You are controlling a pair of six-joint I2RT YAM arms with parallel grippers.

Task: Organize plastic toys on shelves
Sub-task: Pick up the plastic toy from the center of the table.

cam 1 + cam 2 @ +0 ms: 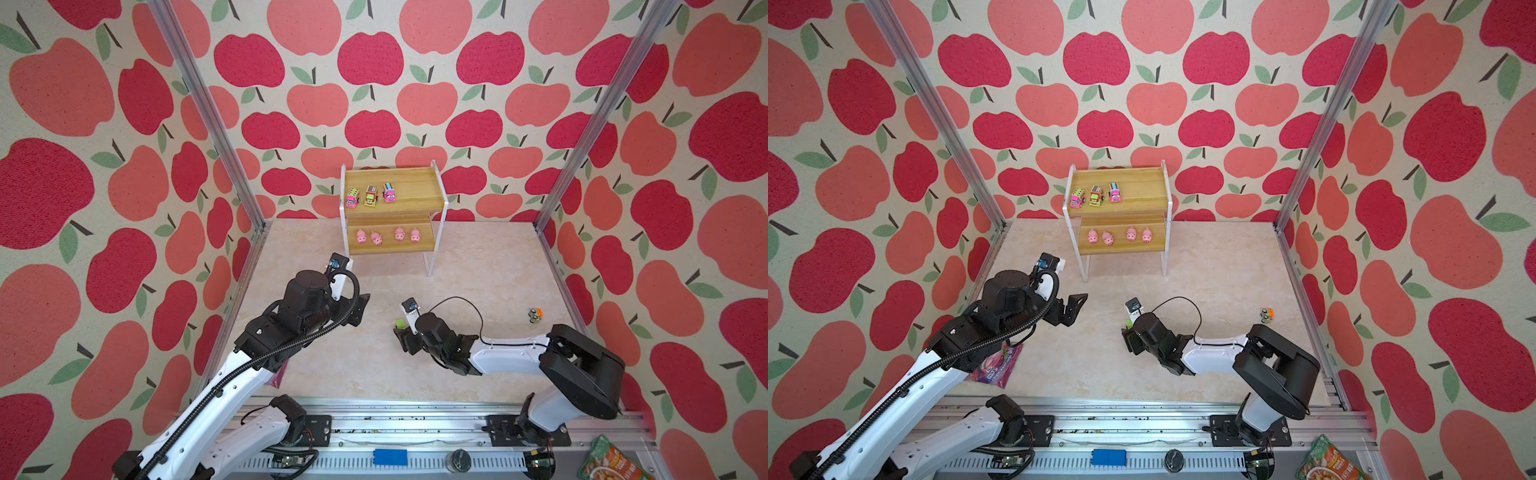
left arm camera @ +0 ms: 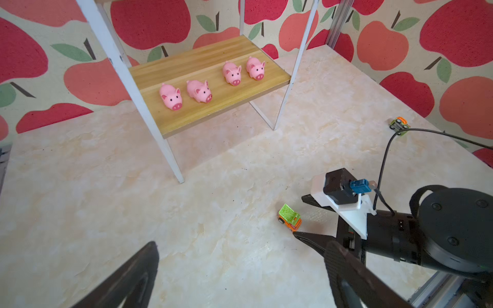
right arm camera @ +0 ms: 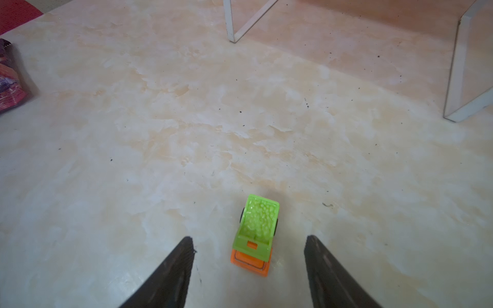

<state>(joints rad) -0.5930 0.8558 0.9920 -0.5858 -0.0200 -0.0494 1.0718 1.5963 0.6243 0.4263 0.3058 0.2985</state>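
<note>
The orange-and-green truck point(image 3: 260, 221) stands on its wheels on the counter point(image 1: 478, 365), about midway between the left and right edges and somewhat nearer the near edge than the far one. The right pincer point(image 3: 248, 238) is released and low over it, one dark finger on each side of the truck's orange end. In the right wrist view a clear strip of counter shows between the truck and each finger, so nothing grips it; the truck sits a little closer to one finger than to the other, and its green bed points away from the pincer, towards the shelves point(image 1: 415, 187).

The shelves stand at the middle of the far edge. Three trucks point(image 1: 371, 195) sit in a row on the left half of the upper board, and four pigs point(image 1: 376, 238) line the lower board, snouts towards the near edge.

A second small truck point(image 1: 535, 315), orange and green, rests close to the right edge, well apart from both pincers; it seems tipped, though it is too small to be sure.

The left pincer point(image 1: 357, 309) hangs released and empty near the shelves' front left leg. A purple packet point(image 1: 1000, 368) lies under the left arm by the near left corner.
</note>
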